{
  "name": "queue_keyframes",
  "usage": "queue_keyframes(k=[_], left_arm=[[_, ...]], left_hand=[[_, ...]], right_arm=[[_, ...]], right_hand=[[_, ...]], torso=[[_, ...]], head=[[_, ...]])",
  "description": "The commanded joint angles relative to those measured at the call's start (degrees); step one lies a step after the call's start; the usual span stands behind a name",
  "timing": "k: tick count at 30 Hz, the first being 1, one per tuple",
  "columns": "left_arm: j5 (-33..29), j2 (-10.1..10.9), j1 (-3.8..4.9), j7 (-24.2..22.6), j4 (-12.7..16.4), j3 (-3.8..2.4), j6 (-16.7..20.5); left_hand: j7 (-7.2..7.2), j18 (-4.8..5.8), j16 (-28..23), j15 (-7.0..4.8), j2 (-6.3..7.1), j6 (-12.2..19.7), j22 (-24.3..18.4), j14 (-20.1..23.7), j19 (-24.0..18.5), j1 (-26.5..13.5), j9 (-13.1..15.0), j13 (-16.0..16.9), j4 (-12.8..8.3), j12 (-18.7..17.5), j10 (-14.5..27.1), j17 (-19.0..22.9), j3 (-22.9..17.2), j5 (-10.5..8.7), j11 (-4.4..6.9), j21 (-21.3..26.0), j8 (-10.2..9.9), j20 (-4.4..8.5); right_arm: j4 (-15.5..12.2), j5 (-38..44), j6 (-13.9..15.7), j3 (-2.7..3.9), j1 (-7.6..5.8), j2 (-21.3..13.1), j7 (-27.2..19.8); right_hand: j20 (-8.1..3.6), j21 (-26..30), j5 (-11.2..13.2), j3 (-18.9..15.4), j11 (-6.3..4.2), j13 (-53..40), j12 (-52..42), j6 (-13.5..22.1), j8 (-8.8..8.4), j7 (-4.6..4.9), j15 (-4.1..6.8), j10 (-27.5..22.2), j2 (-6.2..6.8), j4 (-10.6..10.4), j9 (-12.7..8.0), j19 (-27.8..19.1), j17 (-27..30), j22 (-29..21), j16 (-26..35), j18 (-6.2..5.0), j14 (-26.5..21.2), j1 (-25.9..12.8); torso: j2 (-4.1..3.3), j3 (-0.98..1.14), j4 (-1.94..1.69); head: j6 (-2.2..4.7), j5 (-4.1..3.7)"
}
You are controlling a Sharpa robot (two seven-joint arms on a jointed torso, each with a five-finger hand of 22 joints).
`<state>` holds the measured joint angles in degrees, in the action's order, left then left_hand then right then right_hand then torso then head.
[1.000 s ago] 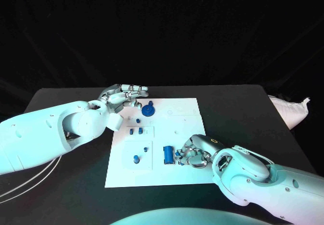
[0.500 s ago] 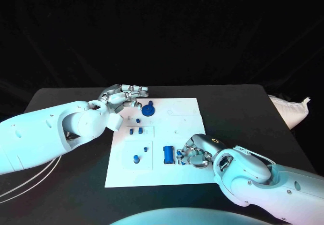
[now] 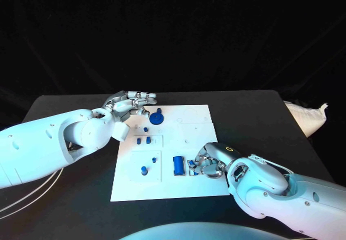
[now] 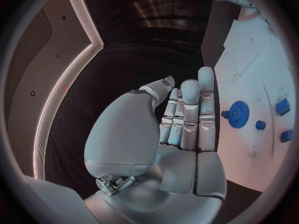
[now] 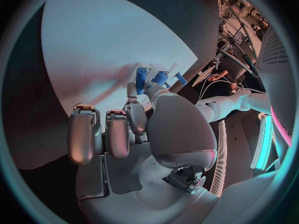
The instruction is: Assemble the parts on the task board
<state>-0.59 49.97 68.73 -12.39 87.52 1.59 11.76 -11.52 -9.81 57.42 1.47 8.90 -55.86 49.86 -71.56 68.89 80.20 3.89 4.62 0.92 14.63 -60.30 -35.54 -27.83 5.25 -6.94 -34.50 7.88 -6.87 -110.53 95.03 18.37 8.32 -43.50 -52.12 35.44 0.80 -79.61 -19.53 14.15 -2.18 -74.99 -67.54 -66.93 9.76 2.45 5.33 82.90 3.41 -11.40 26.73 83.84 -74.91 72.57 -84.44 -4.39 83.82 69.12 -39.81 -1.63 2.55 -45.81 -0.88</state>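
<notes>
The white task board (image 3: 194,132) lies in the middle of the black table. On it are a blue gear (image 3: 156,118), a blue cylinder (image 3: 178,165) and several small blue parts (image 3: 143,141). My right hand (image 3: 207,163) hovers over the board's near right part with its fingers curled in, pinching a small blue part (image 3: 192,164) beside the cylinder. The right wrist view shows that part (image 5: 143,77) at the fingertips. My left hand (image 3: 133,104) hovers at the board's far left corner, fingers stretched out and holding nothing. The gear (image 4: 238,114) lies just to the right of it.
A white bag (image 3: 308,118) lies at the table's right edge. Pale cables (image 3: 29,196) hang off the near left side. Bare black tabletop (image 3: 252,115) surrounds the board.
The whole picture has shifted slightly, so the camera moved. Both hands keep their places relative to the board.
</notes>
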Motion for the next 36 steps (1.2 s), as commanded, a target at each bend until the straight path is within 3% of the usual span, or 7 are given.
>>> queue_keyframes(k=[1,24,32,36], left_arm=[[0.18,-0.1,0.01,-0.13,0.21,-0.03,-1.21],[0.4,-0.23,0.01,0.02,0.23,-0.03,-1.3],[0.51,-0.23,0.01,0.02,0.44,-0.04,-1.34],[0.52,-0.2,0.01,0.15,0.43,-0.04,-1.43]], left_hand=[[0.13,-0.67,0.36,0.11,-0.39,0.42,-0.08,0.3,0.03,0.17,0.06,0.03,-0.29,0.18,0.4,0.05,-0.02,0.09,-0.03,0.29,0.24,-0.26],[0.13,-0.67,0.36,0.11,-0.39,0.42,-0.08,0.3,0.03,0.17,0.06,0.03,-0.29,0.18,0.4,0.05,-0.02,0.09,-0.03,0.29,0.24,-0.26],[0.11,-0.65,0.38,0.15,-0.39,0.48,-0.09,0.31,0.03,-0.01,0.06,0.02,-0.24,0.3,0.5,0.12,0.04,0.08,-0.06,0.3,0.3,-0.28],[0.1,-0.65,0.52,0.16,-0.42,0.51,-0.1,0.23,0.04,-0.08,0.06,0.02,-0.21,0.33,0.54,-0.08,0.06,0.08,-0.07,0.3,0.32,-0.29]], right_arm=[[0.05,0.79,-1.64,0.02,0.05,0.04,0.56],[1.0,0.89,-2.25,0.04,-0.1,0.62,0.57],[1.3,0.81,-2.85,0.04,-0.16,0.82,0.54],[1.35,0.78,-2.96,0.04,-0.17,0.86,0.53]], right_hand=[[-0.38,-0.25,-0.36,-0.08,0.13,-0.5,-0.29,-0.15,0.4,-0.23,0.39,0.36,-0.35,-0.13,-0.04,0.25,-7.09,-0.02,-0.17,0.76,4.63,-0.37],[-0.43,-0.3,-0.06,-0.39,0.17,-0.9,-0.72,-0.14,0.53,-0.19,0.38,0.5,-0.83,-0.79,0.13,0.31,-7.23,0.12,-0.25,0.8,4.66,-1.27],[-0.37,-0.28,4.15,-2.93,0.24,-1.52,-1.26,-0.37,0.91,-0.15,0.29,0.76,-1.7,-3.93,0.47,0.35,-7.33,0.18,-0.29,0.82,4.68,-4.88],[-0.37,-0.14,4.79,-4.19,0.26,-1.54,-1.09,-0.26,0.94,-0.13,0.29,0.68,-1.93,-4.82,0.56,0.28,-7.19,-0.01,-0.18,0.78,4.64,-5.73]], torso=[[0.02,0.04,0.0],[0.02,-0.02,-0.08],[-0.04,-0.03,-0.11],[0.02,0.04,0.02]], head=[[-0.02,-0.09],[0.03,-0.22],[-0.21,-0.12],[-0.15,0.16]])
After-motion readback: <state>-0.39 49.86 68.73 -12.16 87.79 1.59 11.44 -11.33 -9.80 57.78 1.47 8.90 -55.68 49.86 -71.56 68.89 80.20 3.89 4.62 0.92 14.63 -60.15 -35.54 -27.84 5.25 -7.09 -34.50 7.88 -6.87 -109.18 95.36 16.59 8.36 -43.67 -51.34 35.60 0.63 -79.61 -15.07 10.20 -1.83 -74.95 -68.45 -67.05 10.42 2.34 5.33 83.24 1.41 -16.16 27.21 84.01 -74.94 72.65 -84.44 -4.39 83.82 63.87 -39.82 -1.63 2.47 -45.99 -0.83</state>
